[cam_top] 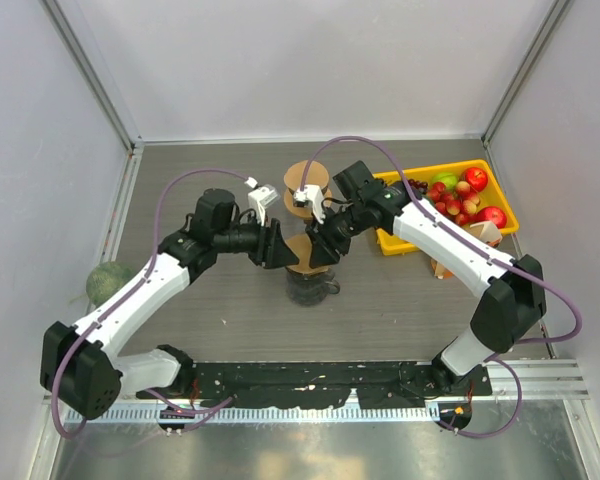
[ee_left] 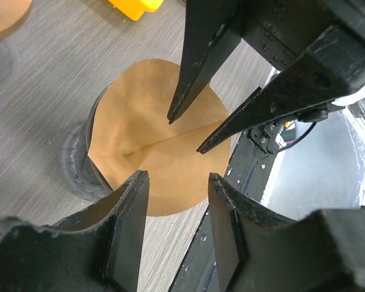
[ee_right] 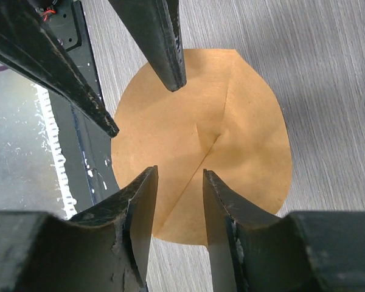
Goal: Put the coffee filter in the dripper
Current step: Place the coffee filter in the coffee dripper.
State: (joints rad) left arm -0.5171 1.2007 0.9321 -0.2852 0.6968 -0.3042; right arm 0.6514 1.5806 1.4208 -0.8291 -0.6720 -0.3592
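Centre of frame: the brown coffee filter [ee_left: 158, 140] is seen resting atop the dark dripper [ee_left: 79, 165], seemingly not yet pressed in. The left gripper [ee_left: 176, 185] and right gripper [ee_right: 179, 179] are poised above it, jaws partly parted, empty.

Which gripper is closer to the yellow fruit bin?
Right. The right gripper is at the side of the filter facing the yellow fruit bin; the left gripper is across the filter, farther away.

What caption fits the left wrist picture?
Brown coffee filter on the dripper, left gripper and right gripper open above it.
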